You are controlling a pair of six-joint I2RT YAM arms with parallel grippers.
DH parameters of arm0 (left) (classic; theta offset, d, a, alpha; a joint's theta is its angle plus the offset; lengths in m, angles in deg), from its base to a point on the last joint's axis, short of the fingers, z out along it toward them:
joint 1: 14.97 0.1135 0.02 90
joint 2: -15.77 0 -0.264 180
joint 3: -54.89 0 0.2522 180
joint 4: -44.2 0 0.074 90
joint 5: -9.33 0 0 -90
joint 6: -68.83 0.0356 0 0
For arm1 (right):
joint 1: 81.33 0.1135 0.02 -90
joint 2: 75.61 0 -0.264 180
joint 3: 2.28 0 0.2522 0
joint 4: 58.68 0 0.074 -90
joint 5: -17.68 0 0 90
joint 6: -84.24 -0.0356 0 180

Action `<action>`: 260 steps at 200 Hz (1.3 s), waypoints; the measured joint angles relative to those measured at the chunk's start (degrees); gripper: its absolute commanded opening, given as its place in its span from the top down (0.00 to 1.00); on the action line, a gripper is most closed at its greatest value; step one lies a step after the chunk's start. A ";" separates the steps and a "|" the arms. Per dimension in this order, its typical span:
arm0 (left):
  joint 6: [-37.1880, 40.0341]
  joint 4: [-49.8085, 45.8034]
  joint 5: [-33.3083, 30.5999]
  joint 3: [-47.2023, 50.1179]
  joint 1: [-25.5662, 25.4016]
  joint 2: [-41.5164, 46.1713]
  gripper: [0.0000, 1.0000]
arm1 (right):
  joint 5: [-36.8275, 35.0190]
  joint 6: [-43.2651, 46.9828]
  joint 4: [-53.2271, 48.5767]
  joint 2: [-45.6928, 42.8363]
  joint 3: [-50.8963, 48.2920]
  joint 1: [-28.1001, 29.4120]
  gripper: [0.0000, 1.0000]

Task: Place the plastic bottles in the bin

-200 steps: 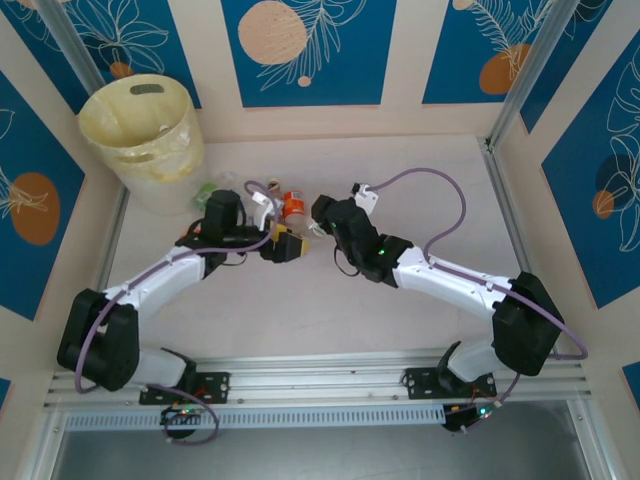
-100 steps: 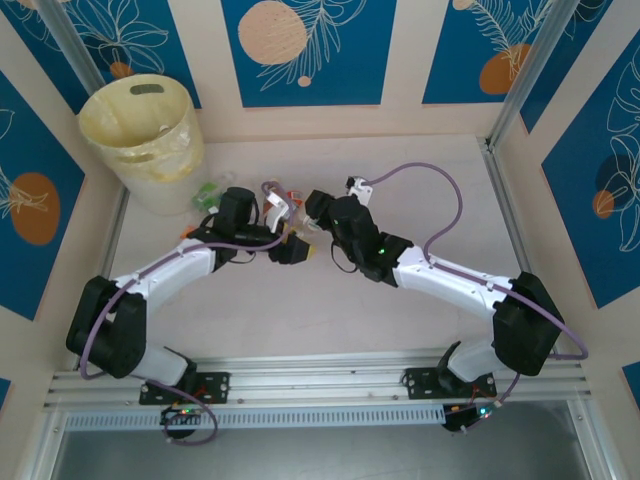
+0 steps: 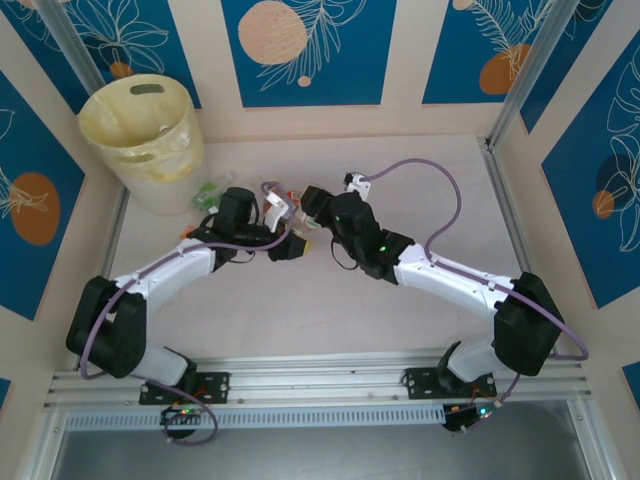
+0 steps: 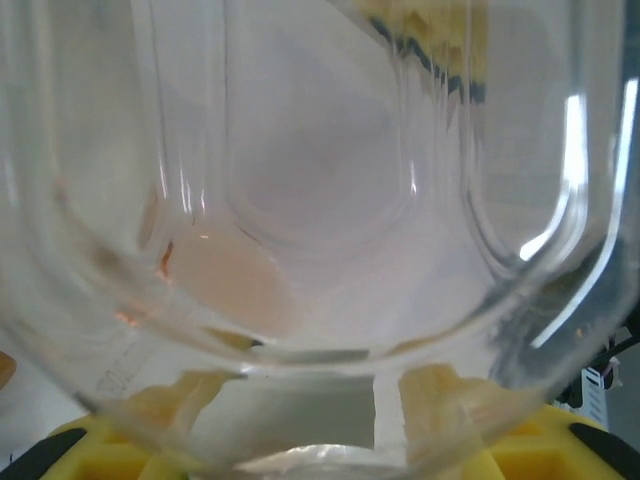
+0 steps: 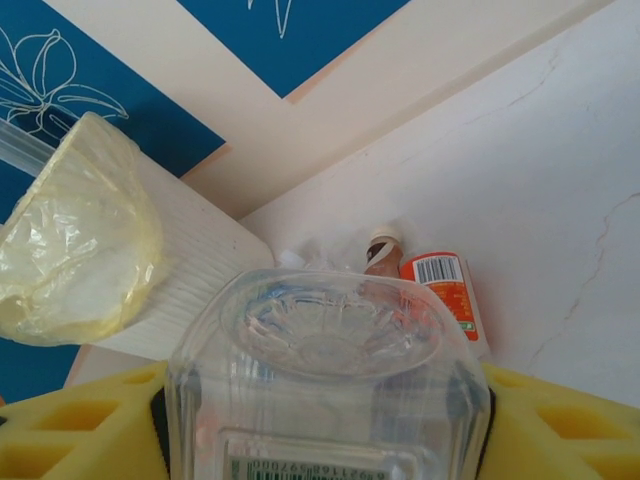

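Observation:
One clear plastic bottle (image 3: 300, 228) hangs above mid-table between both grippers. My left gripper (image 3: 291, 241) is shut on it; in the left wrist view the clear bottle (image 4: 320, 200) sits right against the lens, with the left gripper (image 4: 300, 425) clamping its near end between yellow fingers (image 4: 140, 415). My right gripper (image 5: 325, 440) has the same bottle (image 5: 330, 340) between its yellow fingers (image 5: 560, 420), base pointing away; whether they still press on it is unclear. More bottles (image 3: 268, 190) lie by the bin (image 3: 140, 130), among them an orange-labelled one (image 5: 445, 290) and a brown one (image 5: 382, 255).
The pale yellow bin (image 5: 70, 250) stands in the far left corner against the blue-and-cream wall. A green-labelled bottle (image 3: 208, 193) lies at its foot. Purple cables loop over both arms. A metal rail (image 3: 300, 375) runs along the near edge.
My left arm stayed close to the right gripper and its jaws closed on the bottle. The right arm edged slightly left.

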 measured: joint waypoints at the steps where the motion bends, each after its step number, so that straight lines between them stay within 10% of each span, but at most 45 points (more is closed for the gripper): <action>1: 0.00 0.00 -0.07 0.00 0.00 0.04 1.00 | 0.04 -0.11 0.02 0.00 0.00 -0.07 0.15; 32: -0.48 0.02 -6.10 0.00 0.00 1.84 1.00 | 4.22 2.32 -1.44 -2.14 0.37 -3.52 0.00; 137: 0.74 0.39 -42.58 -7.67 2.10 9.55 1.00 | 6.58 3.45 0.39 -19.19 -13.40 -12.63 0.00; 260: 9.46 -18.53 -67.08 -58.64 15.80 -11.34 1.00 | 11.15 18.14 1.84 -22.36 -15.54 -13.62 0.00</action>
